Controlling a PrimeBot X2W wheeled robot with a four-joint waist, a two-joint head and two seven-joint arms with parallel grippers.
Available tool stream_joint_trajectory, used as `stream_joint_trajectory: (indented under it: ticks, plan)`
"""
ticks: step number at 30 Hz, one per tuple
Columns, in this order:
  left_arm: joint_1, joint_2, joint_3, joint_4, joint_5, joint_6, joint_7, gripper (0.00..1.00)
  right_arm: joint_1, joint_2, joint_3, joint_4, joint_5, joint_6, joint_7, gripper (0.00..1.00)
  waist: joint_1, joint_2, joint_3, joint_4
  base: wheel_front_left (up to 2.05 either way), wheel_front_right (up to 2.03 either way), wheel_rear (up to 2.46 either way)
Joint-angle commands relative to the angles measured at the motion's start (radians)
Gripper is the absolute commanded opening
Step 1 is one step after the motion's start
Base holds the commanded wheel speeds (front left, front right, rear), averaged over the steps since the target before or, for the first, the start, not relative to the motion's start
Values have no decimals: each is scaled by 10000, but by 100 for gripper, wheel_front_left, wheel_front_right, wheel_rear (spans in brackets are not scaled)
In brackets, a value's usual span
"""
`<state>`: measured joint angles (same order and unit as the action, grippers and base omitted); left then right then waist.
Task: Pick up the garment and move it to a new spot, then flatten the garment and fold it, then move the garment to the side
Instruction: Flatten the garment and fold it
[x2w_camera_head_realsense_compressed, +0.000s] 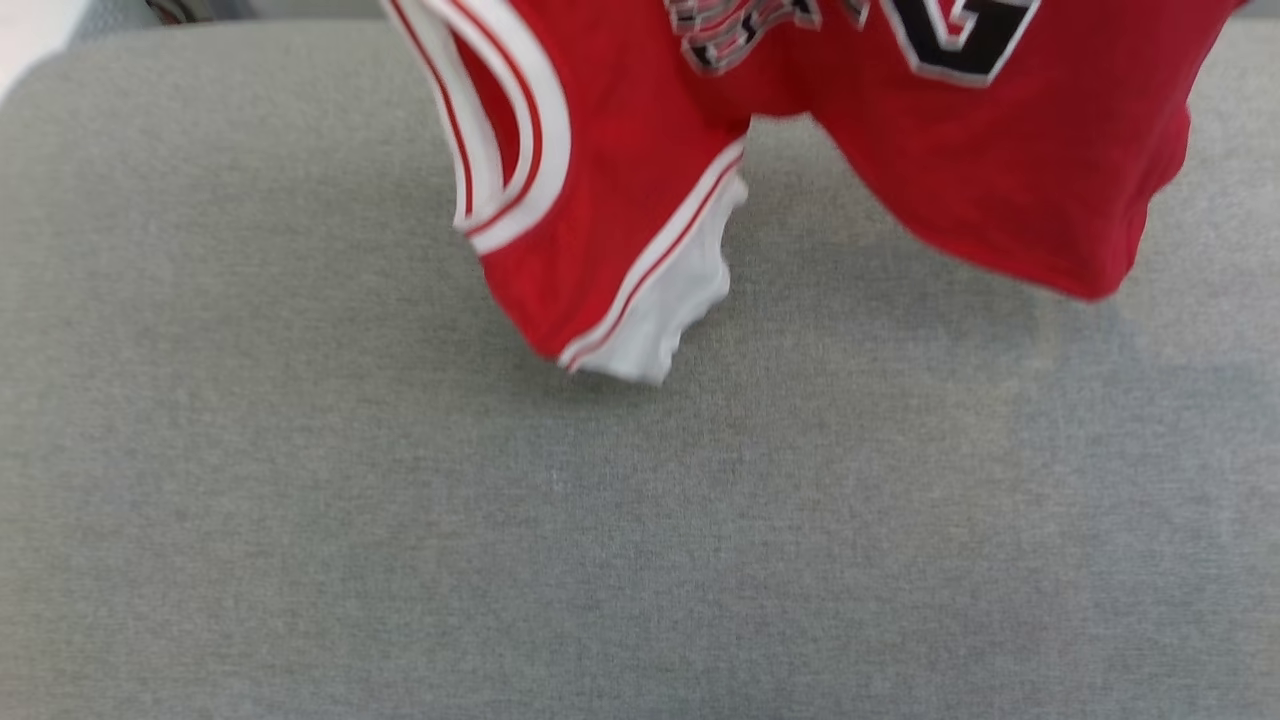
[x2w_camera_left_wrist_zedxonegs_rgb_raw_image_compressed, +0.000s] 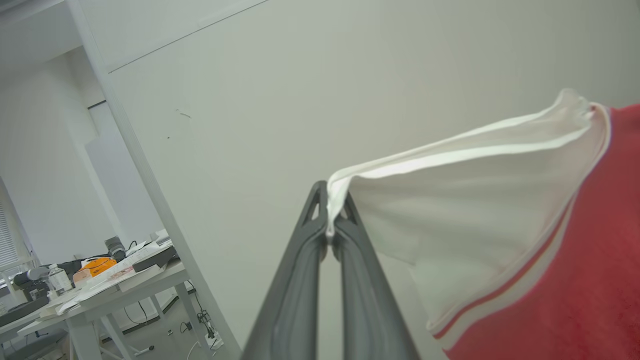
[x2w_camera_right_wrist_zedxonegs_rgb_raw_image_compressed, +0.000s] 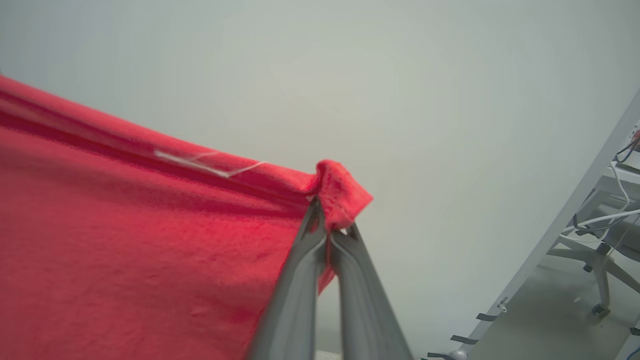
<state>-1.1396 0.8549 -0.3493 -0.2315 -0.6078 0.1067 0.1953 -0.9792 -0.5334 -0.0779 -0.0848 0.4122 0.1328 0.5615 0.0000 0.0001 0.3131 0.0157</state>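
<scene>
Head view: limp red garment (x2w_camera_head_realsense_compressed: 620, 200) sags over grey woven surface (x2w_camera_head_realsense_compressed: 400, 550); wrist views: left pincer (x2w_camera_left_wrist_zedxonegs_rgb_raw_image_compressed: 331, 202) clenching white sleeve (x2w_camera_left_wrist_zedxonegs_rgb_raw_image_compressed: 475, 210), right pincer (x2w_camera_right_wrist_zedxonegs_rgb_raw_image_compressed: 330, 220) red hem (x2w_camera_right_wrist_zedxonegs_rgb_raw_image_compressed: 344, 190).

I see a red shirt (x2w_camera_head_realsense_compressed: 1000, 170) with black lettering (x2w_camera_head_realsense_compressed: 965, 45) outlined in white. Its sleeve (x2w_camera_head_realsense_compressed: 668, 320) is white, and its trim (x2w_camera_head_realsense_compressed: 545, 130) is striped white and red. Below the shirt, the tabletop (x2w_camera_head_realsense_compressed: 400, 520) is plain flecked grey. Beside the shirt, the left gripper (x2w_camera_left_wrist_zedxonegs_rgb_raw_image_compressed: 330, 225) and right gripper (x2w_camera_right_wrist_zedxonegs_rgb_raw_image_compressed: 327, 225) are dark grey against an off-white wall (x2w_camera_left_wrist_zedxonegs_rgb_raw_image_compressed: 350, 75).
</scene>
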Motion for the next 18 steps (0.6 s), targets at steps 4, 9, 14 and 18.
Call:
stream_joint_trajectory:
  ticks: [4,9,14,18]
  plan:
    - [-1980,-163,-265,1418,298,-777,160,0,-1374,-232,228,1178,-409,-21,-720,0,0,-1,2215,-191,0,0,0]
    - [-4452,-757,-822,3338,993,-1604,85,0,-3106,-45,721,2695,-967,-21,-1618,0,0,-1,3143,-305,0,0,0]
    - [-6992,-1555,-1241,5776,1900,-1910,-684,0,-5070,625,937,4627,-2043,-21,-2945,0,0,-1,3750,-441,0,0,0]
    - [-8434,-2092,-1485,7514,2518,-1983,-1838,0,-6215,1191,796,5930,-2960,-21,-3964,0,0,-1,4071,-474,0,0,0]
